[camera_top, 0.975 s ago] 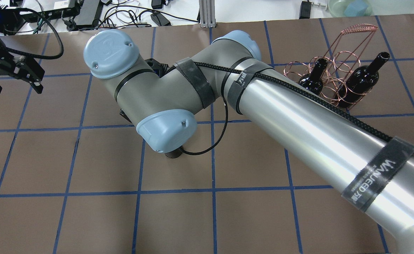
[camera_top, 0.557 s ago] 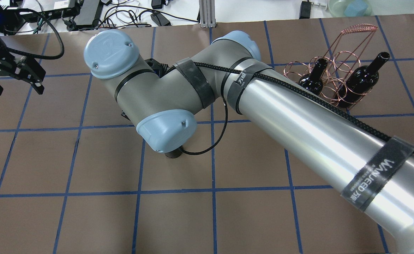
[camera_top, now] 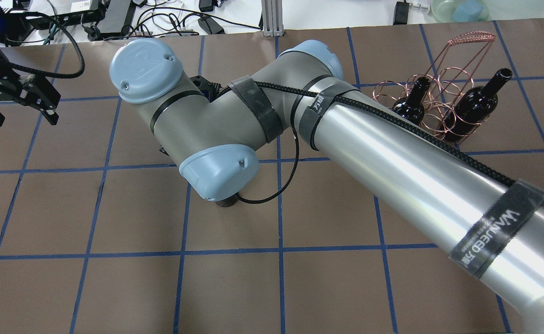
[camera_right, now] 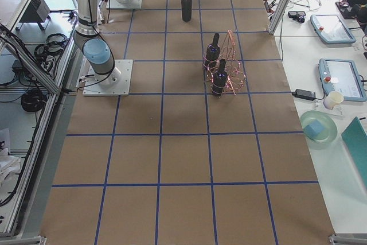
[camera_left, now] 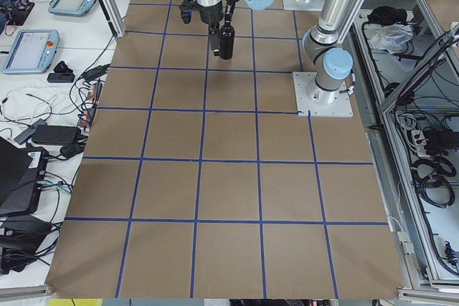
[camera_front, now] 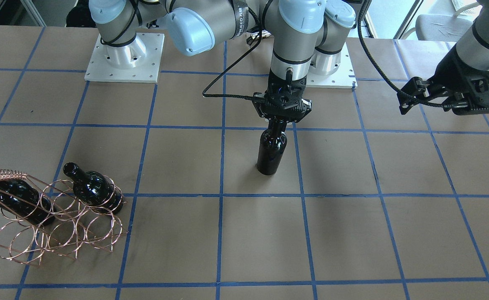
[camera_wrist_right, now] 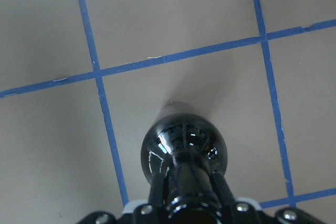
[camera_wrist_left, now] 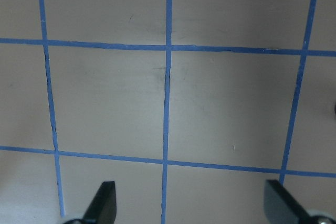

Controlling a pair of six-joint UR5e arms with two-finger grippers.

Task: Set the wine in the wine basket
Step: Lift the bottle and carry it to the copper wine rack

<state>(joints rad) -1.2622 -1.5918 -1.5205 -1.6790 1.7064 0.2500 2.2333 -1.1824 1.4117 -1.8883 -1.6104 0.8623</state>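
Tabletop (camera_front: 352, 233): brown sheet crossed by blue tape lines (camera_front: 221, 166) into a grid of squares; both arm bases stand on it at the robot's edge.
Right arm (camera_top: 392, 176): reaches out over the middle of the tabletop, with its wrist turned straight down above the wine bottle.
Left arm (camera_front: 477, 46): held out to the robot's left side, above bare tabletop and well apart from the bottle and the basket.
Wine basket (camera_front: 56, 216): copper wire rack of round hoops with a coiled handle bar. It sits on the robot's right side of the tabletop, toward the edge away from the robot.
Wine bottle (camera_front: 272, 150): glossy and near-black, upright in the middle of the tabletop just beside a tape line, well apart from the wine basket.
Two other bottles (camera_front: 92, 187): they lie tilted in hoops of the basket, necks raised.
Right hand (camera_front: 280, 121): its fingers are closed on the wine bottle's neck from either side, just under the mouth, as the right wrist view shows.
Left hand (camera_top: 21, 113): fingers spread wide with nothing between them; only taped tabletop shows below in the left wrist view.
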